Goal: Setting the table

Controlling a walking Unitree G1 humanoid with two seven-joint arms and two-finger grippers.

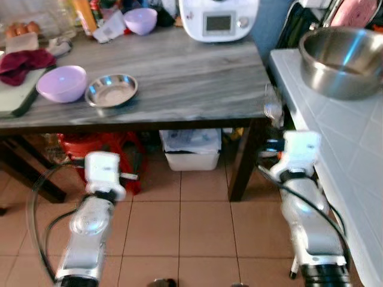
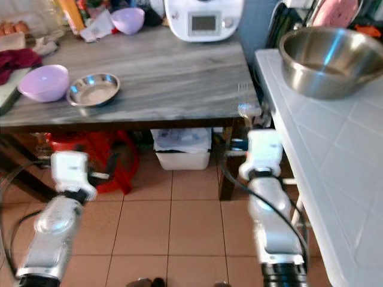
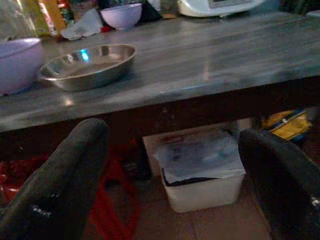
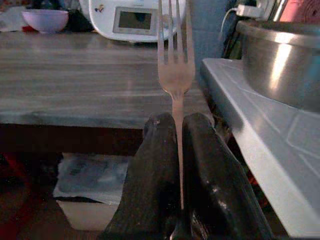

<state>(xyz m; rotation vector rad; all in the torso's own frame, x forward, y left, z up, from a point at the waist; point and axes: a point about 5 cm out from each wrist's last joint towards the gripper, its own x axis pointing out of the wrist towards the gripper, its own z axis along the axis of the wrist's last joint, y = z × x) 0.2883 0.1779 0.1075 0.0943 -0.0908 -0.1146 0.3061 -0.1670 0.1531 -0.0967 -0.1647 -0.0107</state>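
My right gripper (image 4: 177,122) is shut on the handle of a silver fork (image 4: 175,75), which stands upright with its tines up. In the left eye view the fork (image 1: 272,106) is at the near right corner of the grey wooden table (image 1: 191,84), level with its edge. My left gripper (image 3: 172,132) is open and holds nothing, low in front of the table's near edge. On the table's left part sit a shallow steel dish (image 1: 111,89) and, beside it, a purple bowl (image 1: 61,83).
A white kitchen appliance (image 1: 218,18) and a second purple bowl (image 1: 140,20) stand at the table's back. To the right a white tiled counter (image 1: 335,131) carries a large steel bowl (image 1: 341,60). Under the table are a white bin (image 1: 191,150) and a red plastic stool.
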